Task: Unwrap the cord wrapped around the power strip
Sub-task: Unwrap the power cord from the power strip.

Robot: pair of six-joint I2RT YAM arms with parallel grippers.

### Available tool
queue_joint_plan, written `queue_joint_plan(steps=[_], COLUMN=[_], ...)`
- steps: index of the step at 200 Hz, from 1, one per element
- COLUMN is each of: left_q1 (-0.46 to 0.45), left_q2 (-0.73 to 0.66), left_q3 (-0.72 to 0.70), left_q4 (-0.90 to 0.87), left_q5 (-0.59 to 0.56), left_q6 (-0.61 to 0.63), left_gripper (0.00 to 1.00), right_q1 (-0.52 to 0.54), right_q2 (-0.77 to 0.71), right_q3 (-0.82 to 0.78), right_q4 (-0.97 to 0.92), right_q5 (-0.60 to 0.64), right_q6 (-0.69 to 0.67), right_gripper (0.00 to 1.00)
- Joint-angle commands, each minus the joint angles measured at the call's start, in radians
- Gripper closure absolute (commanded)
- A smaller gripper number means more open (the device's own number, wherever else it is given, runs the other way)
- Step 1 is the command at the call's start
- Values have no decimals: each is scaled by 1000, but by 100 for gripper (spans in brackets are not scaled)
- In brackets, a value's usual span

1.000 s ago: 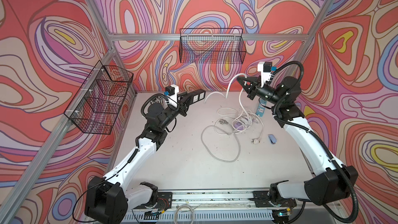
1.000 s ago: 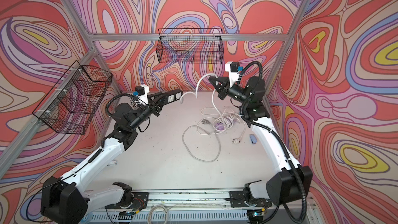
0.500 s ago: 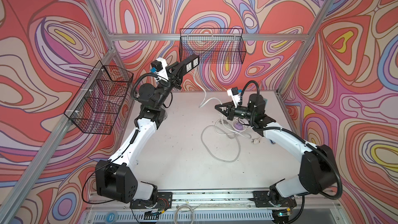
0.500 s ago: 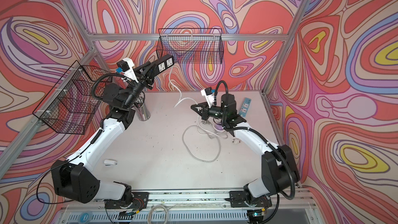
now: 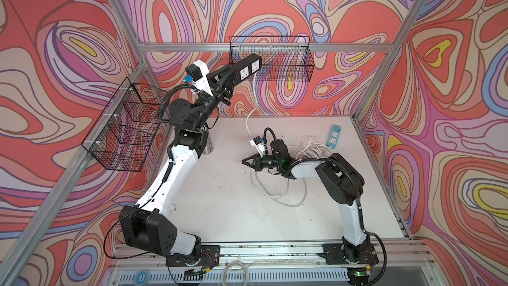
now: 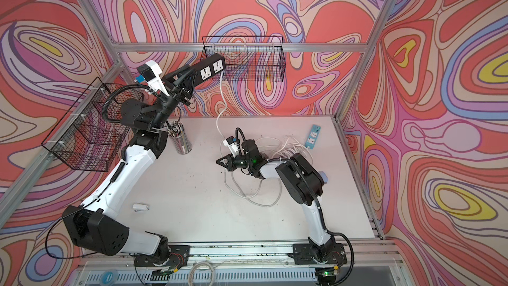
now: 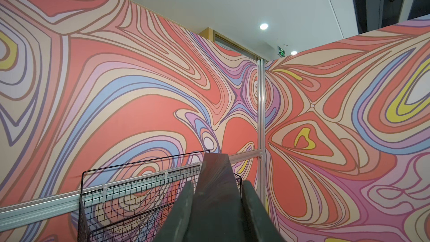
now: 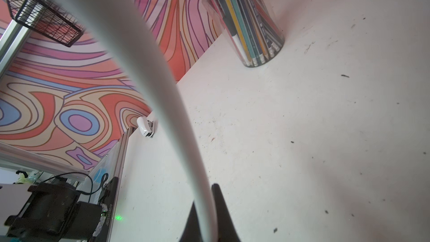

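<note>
Item 1, power strip (image 5: pixel 248 68): black, raised well above the bench (image 5: pixel 217 204). One end is clamped in the left jaws and the socket end is up by the back wire basket (image 5: pixel 288 61).

Item 2, cord (image 5: pixel 250 111): white, hangs from the strip's far end down to the right jaws, which are closed on it low over the bench. Its slack lies looped on the bench beneath that arm.

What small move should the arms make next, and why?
Probably the left tool should lower the black power strip toward the table: no turns show on its visible part, and the white cord hangs free from it to the right tool, which pinches it.
</note>
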Motion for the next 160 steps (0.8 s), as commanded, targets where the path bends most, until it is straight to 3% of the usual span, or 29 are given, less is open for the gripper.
queue_joint_plan(steps=[1,48,56,70,79,91,130,160], left_q1=[-1,-1,-1,-1,-1,-1,15,29], left_q2=[-22,-56,-59,-70,-78,-92,-108,-97], left_q3=[29,-50,-56,-76,-94,-111,-158,-149], left_q4=[80,107,104,101,94,80,78,28], left_q5=[21,28,37,40,39,40,59,144], left_q6=[-54,-92,-95,-89,-75,-54,-53,-82], left_gripper=[100,100,100,100,100,100,100,100], right_q1=[-3,-5,-10,-19,-30,-49,-126,-138], right_q2=[46,-14,-37,-89,-128,-178,-361,-567], right_q3=[23,-4,-15,-48,-62,-78,-144,-135], right_q4=[83,86,91,109,98,66,-87,-352], right_q5=[55,99,100,115,122,124,134,244], right_q6=[29,-36,-44,-55,-72,-93,-188,-408], right_gripper=[100,100,79,31,15,2,2,2])
